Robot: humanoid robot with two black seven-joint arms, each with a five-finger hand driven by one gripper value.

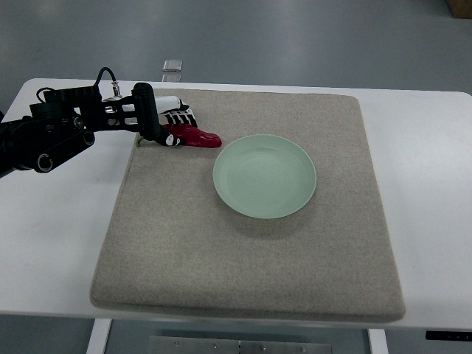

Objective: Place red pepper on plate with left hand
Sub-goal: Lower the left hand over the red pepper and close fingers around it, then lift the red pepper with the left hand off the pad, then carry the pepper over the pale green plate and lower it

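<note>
**Left hand on red pepper, plate empty**

Item 1. Counter (428, 243): white, bare along its near edge and both sides; it carries everything listed below.

Item 2. Mat (243, 273): grey-beige fabric, square, covering most of the counter. Its near half is open, giving clear room on every side of the plate.

Item 3. Plate (265, 177): pale green, round, shallow, sitting right of the mat's centre. Nothing lies in it. Its upper-left rim faces the pepper, the two near each other but apart, so the carry looks short, rightward and slightly toward the camera.

Item 4. Red pepper (195, 137): long, glossy, lying at the mat's far-left area close to the mat's left edge, tip pointing at the plate. Its stem end is under the hand.

Item 5. Left hand (171, 122): dark arm entering from the left edge, white-and-black fingers (181, 116) curled down over the pepper's stem end, apparently clamped on it. Whether the pepper is lifted or resting on the mat cannot be told. Judged stage: grasp made, transfer not yet done.

Item 6. Clear bracket (172, 68): small, at the counter's far edge, well clear of the route.

Right hand: absent from the picture.
</note>
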